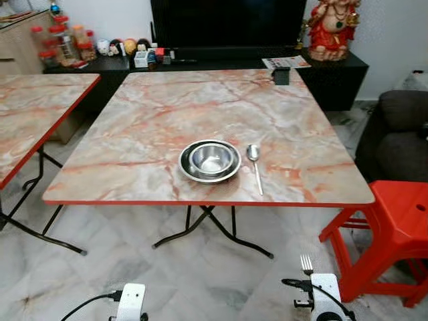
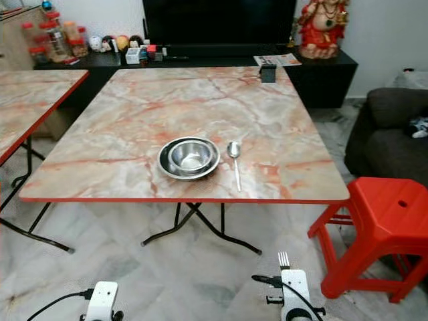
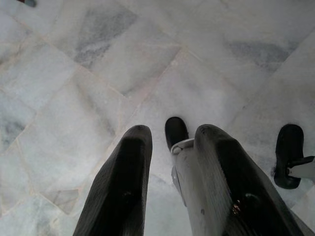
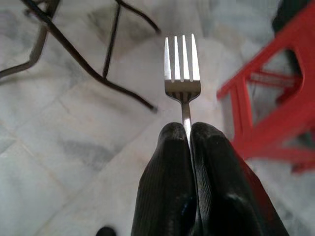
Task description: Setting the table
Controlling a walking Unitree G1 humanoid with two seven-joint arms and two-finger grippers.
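This is a lived-in home, a living room used for dining. A folding marble-patterned table (image 1: pixel 200 127) stands on pale marble floor tiles (image 1: pixel 120 267), with a red plastic stool (image 1: pixel 394 227) beside it and a dark sofa (image 1: pixel 394 134) at the right. Behind it a large black television (image 1: pixel 227 20) sits on a low black cabinet (image 1: pixel 334 73) crowded with jars (image 1: pixel 63 40), trinkets and a red and gold laughing Buddha statue (image 1: pixel 332 27).

The table (image 1: pixel 167 107) has a pink and grey marble pattern with a red edge. The bowl (image 1: pixel 210 160), spoon (image 1: pixel 254 160) and fork (image 4: pixel 182 69) are shiny silver. The stool (image 1: pixel 394 227) is bright red, and the floor (image 3: pixel 98 73) is white with grey streaks.
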